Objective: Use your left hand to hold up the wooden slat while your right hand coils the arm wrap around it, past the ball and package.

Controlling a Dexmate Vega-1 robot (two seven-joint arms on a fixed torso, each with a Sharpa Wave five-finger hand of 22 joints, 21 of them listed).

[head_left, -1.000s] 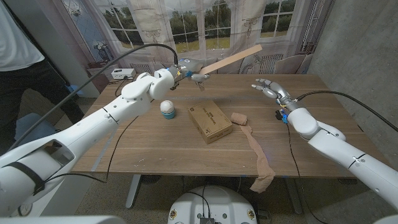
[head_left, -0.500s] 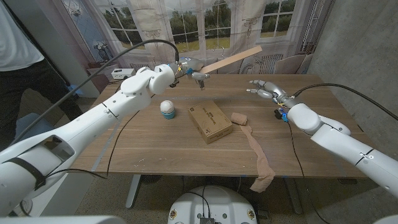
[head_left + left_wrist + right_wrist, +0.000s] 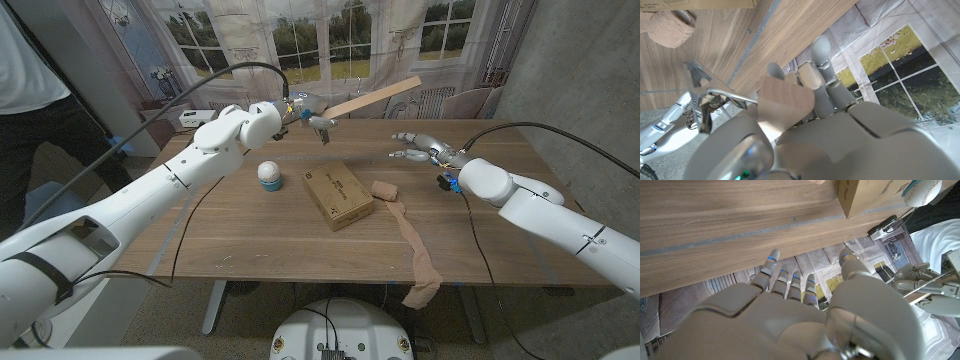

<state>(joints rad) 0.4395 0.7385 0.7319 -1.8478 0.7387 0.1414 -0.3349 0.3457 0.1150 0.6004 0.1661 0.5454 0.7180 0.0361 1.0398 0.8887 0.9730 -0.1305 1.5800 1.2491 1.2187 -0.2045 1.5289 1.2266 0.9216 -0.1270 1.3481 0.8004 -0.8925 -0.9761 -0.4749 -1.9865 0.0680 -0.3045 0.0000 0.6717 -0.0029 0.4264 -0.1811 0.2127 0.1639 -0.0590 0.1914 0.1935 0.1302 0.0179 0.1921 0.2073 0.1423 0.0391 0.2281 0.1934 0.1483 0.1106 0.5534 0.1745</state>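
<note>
My left hand (image 3: pixel 303 113) grips one end of the wooden slat (image 3: pixel 375 96) and holds it in the air above the table's far side, the slat slanting up to the right. In the left wrist view the slat's end (image 3: pixel 785 102) sits between my fingers. The tan arm wrap (image 3: pixel 408 235) lies on the table, its rolled end (image 3: pixel 384 189) beside the cardboard package (image 3: pixel 338 195), its loose tail hanging over the front edge. The white and teal ball (image 3: pixel 269 175) sits left of the package. My right hand (image 3: pixel 419 146) hovers open above the table, right of the roll, holding nothing.
The wooden table (image 3: pixel 240 240) carries a white box (image 3: pixel 196 118) at its far left corner. A person in a white top (image 3: pixel 30 60) stands at the left. A black cable (image 3: pixel 480 250) runs across the table's right part. Windows stand behind.
My right hand has moved left and slightly toward the slat, fingers still spread. The left hand and slat have barely shifted.
</note>
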